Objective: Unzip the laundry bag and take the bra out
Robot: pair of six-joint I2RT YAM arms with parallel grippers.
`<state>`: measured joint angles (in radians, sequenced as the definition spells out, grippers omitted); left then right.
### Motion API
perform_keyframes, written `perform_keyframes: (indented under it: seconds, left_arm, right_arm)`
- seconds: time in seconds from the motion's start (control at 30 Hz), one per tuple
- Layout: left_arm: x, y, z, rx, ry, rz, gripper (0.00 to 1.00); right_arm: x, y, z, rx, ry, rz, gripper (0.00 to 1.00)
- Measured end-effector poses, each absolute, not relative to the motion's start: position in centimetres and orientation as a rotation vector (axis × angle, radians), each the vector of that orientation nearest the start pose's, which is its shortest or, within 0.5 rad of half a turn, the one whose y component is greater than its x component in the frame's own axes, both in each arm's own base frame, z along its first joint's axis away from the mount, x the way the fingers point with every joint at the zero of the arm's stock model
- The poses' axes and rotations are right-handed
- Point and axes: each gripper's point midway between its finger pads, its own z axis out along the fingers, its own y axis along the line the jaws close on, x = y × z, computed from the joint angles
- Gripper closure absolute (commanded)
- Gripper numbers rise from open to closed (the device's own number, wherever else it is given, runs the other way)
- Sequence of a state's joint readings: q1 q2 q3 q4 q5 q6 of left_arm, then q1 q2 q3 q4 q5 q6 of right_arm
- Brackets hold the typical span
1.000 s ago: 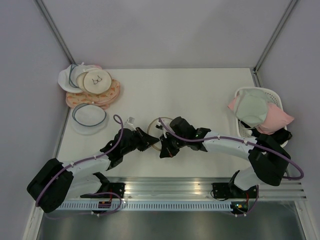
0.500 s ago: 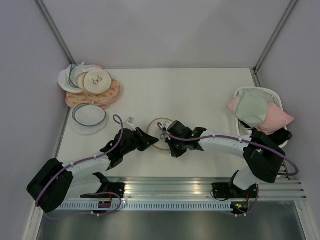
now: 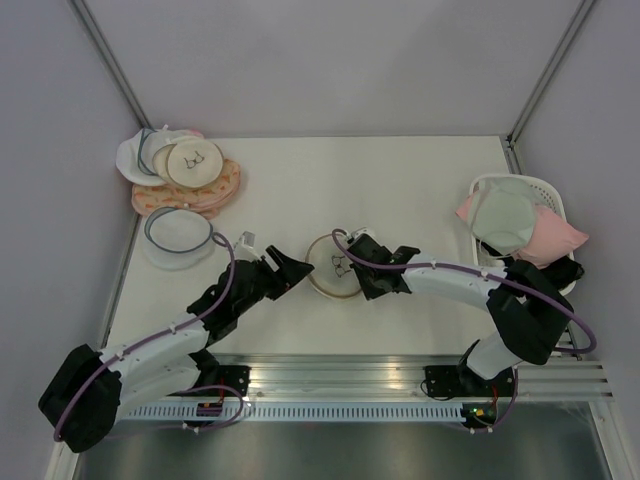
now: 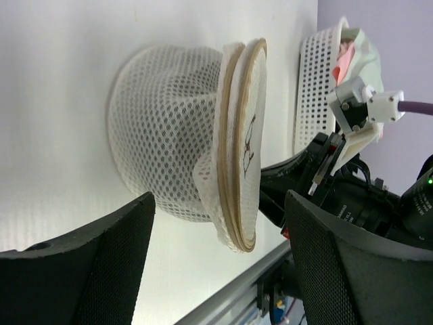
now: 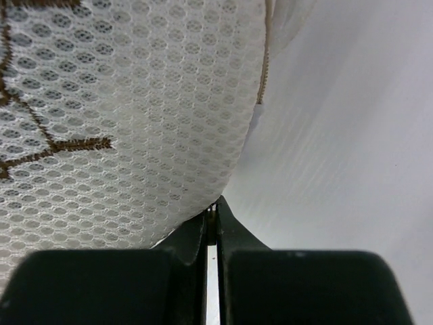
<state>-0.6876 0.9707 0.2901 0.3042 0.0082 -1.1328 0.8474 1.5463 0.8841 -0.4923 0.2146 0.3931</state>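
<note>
– Two pincers: how does each stand?
– The left pincer point(image 4: 220, 203) is spread wide with nothing held. The laundry bag point(image 4: 169, 135) sits just ahead of its tips. The right pincer point(image 5: 215, 206) is pressed closed, tips at the bag's edge. Whether a bit of mesh is nipped there I cannot tell.
– Where is the bag?
– On the surface point(image 3: 400, 180), front middle, between the two pincers, printed face up. One bag there. The bra cannot be made out through the mesh.
– What does each camera add?
– From above you get only a round face with a tan rim. The left wrist view gives the side: a domed mesh body under that rim, with the right pincer's black tips at its far side. The right wrist view is close mesh, a stitched brown line and a strip of zip point(image 5: 265, 61).
– And further out?
– One white basket point(image 3: 482, 195) at the right edge, holding a pale green garment point(image 3: 505, 218) and pink cloth point(image 3: 558, 238). Far left there is one flat disc point(image 3: 178, 232) with a grey-blue rim. Behind it lies a heap of round pouches point(image 3: 185, 175), too overlapped to count.
</note>
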Motion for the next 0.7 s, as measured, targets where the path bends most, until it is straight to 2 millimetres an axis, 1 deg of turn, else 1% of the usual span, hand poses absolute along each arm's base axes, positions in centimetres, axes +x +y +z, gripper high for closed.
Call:
perform_keyframes:
  seconds: [0.07,0.13,0.23,0.4,0.5,0.6,0.7]
  left_arm:
    - [23.0,-22.6,12.0,-0.49,2.055,-1.118,0.19]
    - [23.2,-22.0,11.8,-0.503,2.031,-1.089,0.19]
    - [23.3,-21.3,10.6,-0.514,2.045,-1.037,0.21]
    - [23.4,-21.1,7.7,-0.518,2.125,-0.949,0.27]
    - [23.4,-21.1,6.1,-0.52,2.171,-0.914,0.28]
    - [23.4,-21.4,5.3,-0.515,2.191,-0.913,0.29]
    - [23.5,-21.9,5.3,-0.505,2.188,-0.936,0.29]
  right_arm:
    - [22.4,21.5,3.1,-0.526,2.621,0.082,0.99]
    - [22.6,21.3,3.1,-0.516,2.619,0.075,0.99]
    - [22.8,21.1,2.9,-0.503,2.623,0.064,1.0]
    - [23.0,20.7,2.0,-0.496,2.648,0.038,1.0]
    - [22.9,20.3,1.4,-0.489,2.659,0.028,0.99]
    - [23.0,20.2,1.3,-0.482,2.659,0.028,1.0]
    - [23.1,20.3,1.3,-0.479,2.654,0.034,1.0]
